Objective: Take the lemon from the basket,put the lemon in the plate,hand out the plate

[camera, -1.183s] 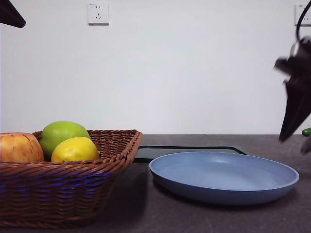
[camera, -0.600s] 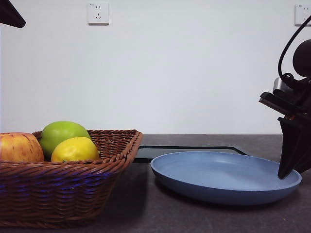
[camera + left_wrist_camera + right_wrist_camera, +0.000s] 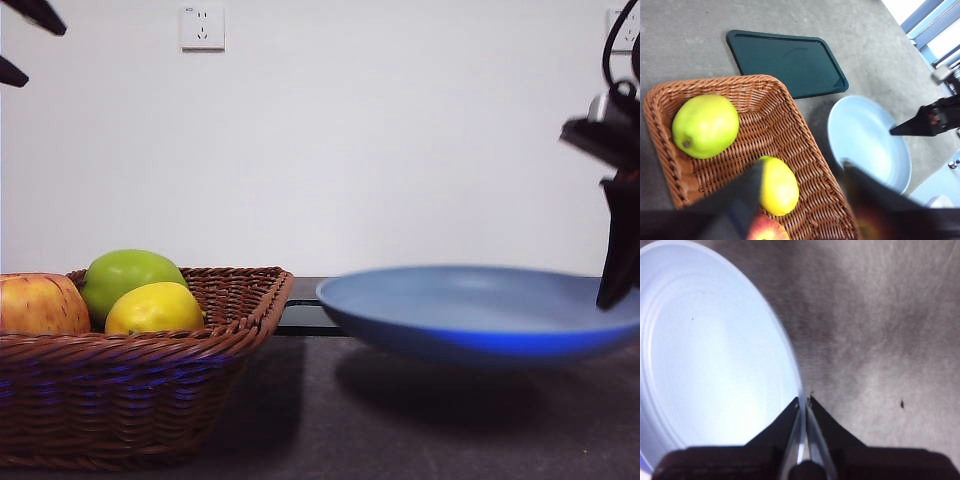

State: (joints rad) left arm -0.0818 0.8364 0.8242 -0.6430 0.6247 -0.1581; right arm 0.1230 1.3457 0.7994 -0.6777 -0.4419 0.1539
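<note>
Two risks are showing. One: the right gripper (image 3: 803, 402) is pinching the plate (image 3: 480, 315) by its right rim alone, jaws nearly closed on the thin edge, and the plate is hanging clear of the table, so it could be tilting or slipping out. Two: the lemon (image 3: 154, 308) is lying in the basket (image 3: 140, 400) at the left, beside the green apple (image 3: 125, 275); the left gripper (image 3: 802, 175) is hovering above it, jaws wide and empty, and may be grabbing the wrong fruit.
</note>
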